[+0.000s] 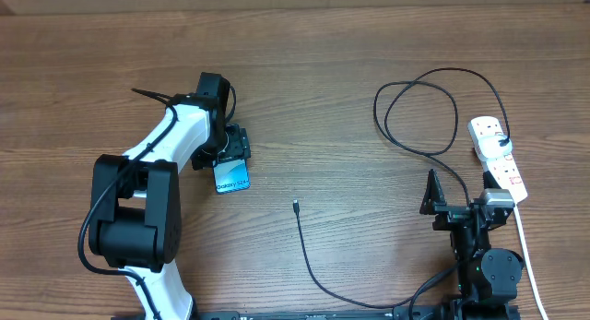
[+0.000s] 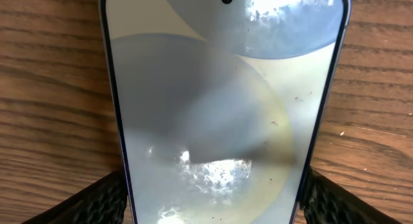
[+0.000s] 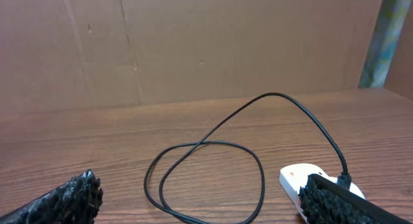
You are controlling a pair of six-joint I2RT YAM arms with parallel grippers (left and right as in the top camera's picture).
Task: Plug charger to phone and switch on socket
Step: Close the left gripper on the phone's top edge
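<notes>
The left gripper clamps the long edges of the phone, which extends toward its 6 o'clock, white lettering reading "Galaxy S24", while the right gripper gapes wide, empty.

Table: brown wood grain. Socket lay flat near the right edge, with its white cord running back toward the near edge. Charger was plugged in at the socket's far end and looped loosely on the wood left of it. Another run curved up from the near edge to the connector, which lay free mid-table. Phone was left of centre, screen up, well apart from the connector. Couldn't tell if it rested on the wood.
</notes>
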